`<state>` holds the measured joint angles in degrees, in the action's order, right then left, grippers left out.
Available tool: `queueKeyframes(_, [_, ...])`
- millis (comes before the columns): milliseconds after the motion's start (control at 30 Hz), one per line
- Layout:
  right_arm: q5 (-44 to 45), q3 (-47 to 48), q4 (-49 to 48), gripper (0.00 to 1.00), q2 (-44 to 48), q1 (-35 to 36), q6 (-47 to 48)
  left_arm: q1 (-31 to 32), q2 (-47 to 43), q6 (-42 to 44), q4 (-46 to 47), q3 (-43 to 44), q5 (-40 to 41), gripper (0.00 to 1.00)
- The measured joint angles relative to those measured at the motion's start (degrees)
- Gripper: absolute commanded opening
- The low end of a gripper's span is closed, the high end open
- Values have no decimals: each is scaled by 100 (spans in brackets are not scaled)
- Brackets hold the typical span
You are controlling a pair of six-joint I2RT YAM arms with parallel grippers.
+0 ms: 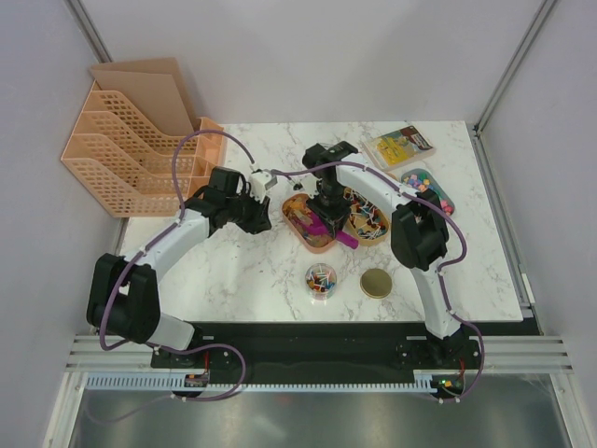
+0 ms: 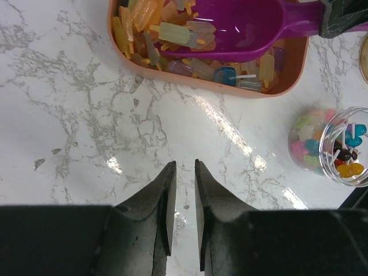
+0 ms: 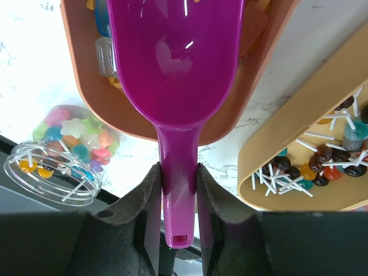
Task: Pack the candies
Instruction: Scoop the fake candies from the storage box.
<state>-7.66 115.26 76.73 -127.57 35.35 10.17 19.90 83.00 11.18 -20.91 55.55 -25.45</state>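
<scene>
A white marble table (image 1: pixel 233 271) carries a peach oval tray (image 2: pixel 201 86) heaped with candies (image 2: pixel 172 31). A purple scoop (image 3: pixel 175 69) rests in the tray, its handle clamped by the right pincer (image 3: pixel 179 172). The left pincer (image 2: pixel 184 167) hangs over bare table near the tray, its jaws narrowly apart and empty. A small clear jar (image 2: pixel 330 146) nearby also holds candies.

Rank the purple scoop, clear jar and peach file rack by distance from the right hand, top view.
1. purple scoop: gripped in the right hand, mid-table.
2. clear jar: near side, toward the arm bases.
3. peach file rack: far-left corner, well past the left arm.
</scene>
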Motion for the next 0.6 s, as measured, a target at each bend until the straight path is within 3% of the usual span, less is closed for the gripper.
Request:
queueKeyframes(400, [334, -643, -262, 0, 273, 245, -686, -48, 46, 92, -33, 105, 37, 26])
queueKeyframes(600, [522, -533, -278, 0, 280, 391, -857, -66, 85, 90, -39, 118, 46, 26])
